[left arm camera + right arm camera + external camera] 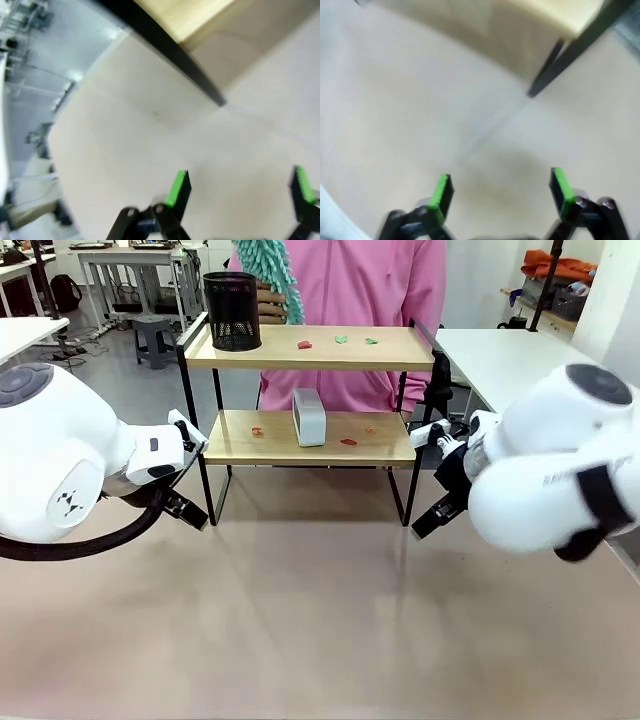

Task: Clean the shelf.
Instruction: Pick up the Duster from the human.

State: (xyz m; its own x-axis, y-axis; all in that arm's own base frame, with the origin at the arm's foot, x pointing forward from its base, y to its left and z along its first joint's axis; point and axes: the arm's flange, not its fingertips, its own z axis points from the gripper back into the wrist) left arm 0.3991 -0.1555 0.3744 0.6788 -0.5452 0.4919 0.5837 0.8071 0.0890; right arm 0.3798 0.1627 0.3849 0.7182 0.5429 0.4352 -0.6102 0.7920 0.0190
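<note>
The shelf (300, 361) stands on the bench (320, 620) between our arms, with scraps (304, 344) dotting both boards. We judge it light yet stiff, wood on thin metal, and tippy; the mesh cup (232, 310) and white box (309, 417) aboard would slide. We would grip a board edge or leg. The left jaws and right jaws stand spread and empty, seemingly just beside its front legs, though the wrist views blur.

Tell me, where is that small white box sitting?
In the front view, the small white box stands near the middle of the lower board of the shelf, with red scraps lying on either side of it.
</note>
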